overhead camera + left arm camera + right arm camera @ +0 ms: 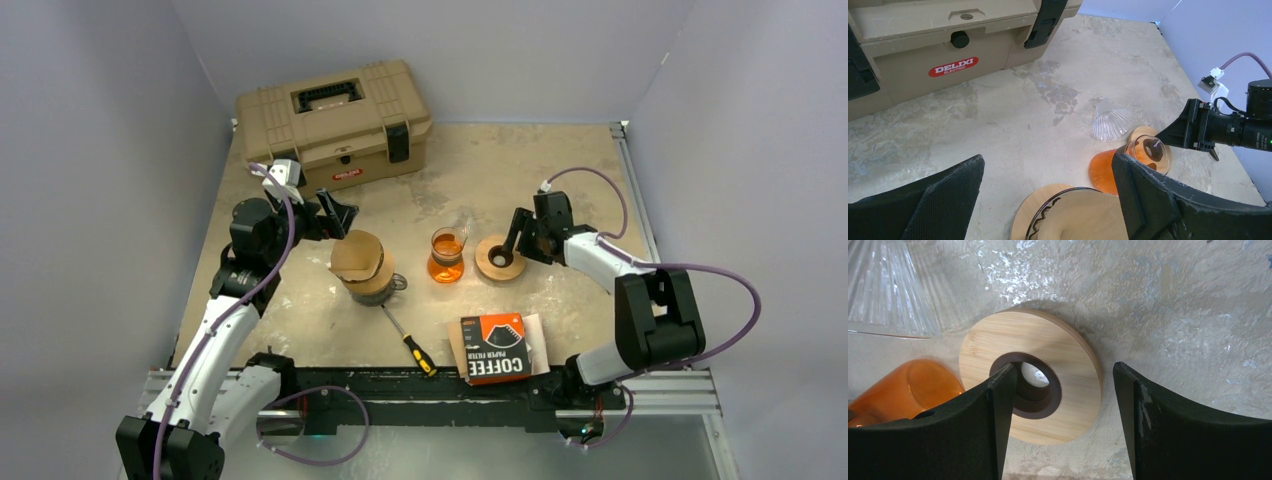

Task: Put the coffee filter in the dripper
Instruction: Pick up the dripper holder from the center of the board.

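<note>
A brown paper coffee filter (356,254) sits in a glass dripper with a wooden collar (373,284), left of the table's middle. In the left wrist view the filter (1098,217) lies inside the dripper's rim (1035,220). My left gripper (338,212) is open and empty, just above and behind the filter (1048,165). My right gripper (512,248) is open and empty over a wooden ring (499,258). In the right wrist view its fingers straddle the right half of the ring (1068,355).
An orange glass (447,256) stands between the dripper and the ring. A clear ribbed glass cone (1110,122) lies behind it. A filter box (495,347) and a screwdriver (411,343) lie near the front edge. A tan toolbox (335,120) stands at the back left.
</note>
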`<state>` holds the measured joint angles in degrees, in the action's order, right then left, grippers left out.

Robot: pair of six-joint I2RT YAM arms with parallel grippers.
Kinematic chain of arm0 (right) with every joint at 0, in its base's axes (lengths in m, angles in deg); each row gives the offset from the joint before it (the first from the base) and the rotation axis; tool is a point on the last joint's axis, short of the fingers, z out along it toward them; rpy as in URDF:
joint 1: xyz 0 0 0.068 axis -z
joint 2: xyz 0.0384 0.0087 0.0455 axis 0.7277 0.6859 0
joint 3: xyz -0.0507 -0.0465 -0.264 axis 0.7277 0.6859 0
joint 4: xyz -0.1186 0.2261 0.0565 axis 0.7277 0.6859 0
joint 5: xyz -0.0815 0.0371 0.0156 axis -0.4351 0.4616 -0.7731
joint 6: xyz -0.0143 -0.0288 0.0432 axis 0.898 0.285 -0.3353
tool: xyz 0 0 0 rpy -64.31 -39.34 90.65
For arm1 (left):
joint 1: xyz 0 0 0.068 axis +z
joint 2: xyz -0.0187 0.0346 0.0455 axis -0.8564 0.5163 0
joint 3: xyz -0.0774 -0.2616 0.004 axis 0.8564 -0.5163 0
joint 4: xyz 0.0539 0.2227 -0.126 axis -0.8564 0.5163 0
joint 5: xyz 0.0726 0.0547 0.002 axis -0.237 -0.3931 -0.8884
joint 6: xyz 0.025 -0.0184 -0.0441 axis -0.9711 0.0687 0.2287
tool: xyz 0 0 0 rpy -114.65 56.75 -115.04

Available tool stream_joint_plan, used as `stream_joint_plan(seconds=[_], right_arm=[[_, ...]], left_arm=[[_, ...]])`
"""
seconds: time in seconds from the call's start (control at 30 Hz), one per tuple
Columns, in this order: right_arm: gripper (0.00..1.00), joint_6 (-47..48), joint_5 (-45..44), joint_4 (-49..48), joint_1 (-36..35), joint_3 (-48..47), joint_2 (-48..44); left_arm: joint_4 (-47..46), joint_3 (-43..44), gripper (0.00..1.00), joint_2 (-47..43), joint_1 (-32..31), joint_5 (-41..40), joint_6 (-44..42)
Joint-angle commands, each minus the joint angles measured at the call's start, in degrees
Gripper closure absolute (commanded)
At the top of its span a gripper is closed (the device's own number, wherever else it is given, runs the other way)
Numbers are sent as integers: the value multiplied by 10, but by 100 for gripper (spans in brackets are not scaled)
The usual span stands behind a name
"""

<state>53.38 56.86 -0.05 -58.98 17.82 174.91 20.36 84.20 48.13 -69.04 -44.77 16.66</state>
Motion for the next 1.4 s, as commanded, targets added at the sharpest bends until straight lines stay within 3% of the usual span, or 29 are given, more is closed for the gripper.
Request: stream_joint_plan(seconds=[0.0, 0.4, 0.6, 0.8, 1.23, 1.37], right_arm=[[30, -6, 10, -9, 2, 17, -6], [40, -2, -20, -28, 1, 15, 18], [52, 1, -31, -26, 1, 12, 24], [73, 6, -37, -22, 1, 7, 11], [91, 22, -46, 18, 1, -43, -9], [92, 27, -56, 33, 1, -54, -30]], left_arm=[[-23, -1, 1, 0, 6, 13, 6], [-23, -2, 1, -6, 7, 12, 6], [-25, -3, 1, -5, 9, 14, 8], [-26, -4, 1, -6, 9, 14, 8], [-24, -3, 1, -8, 13, 12, 8], [-24, -3, 1, -6, 14, 12, 8]])
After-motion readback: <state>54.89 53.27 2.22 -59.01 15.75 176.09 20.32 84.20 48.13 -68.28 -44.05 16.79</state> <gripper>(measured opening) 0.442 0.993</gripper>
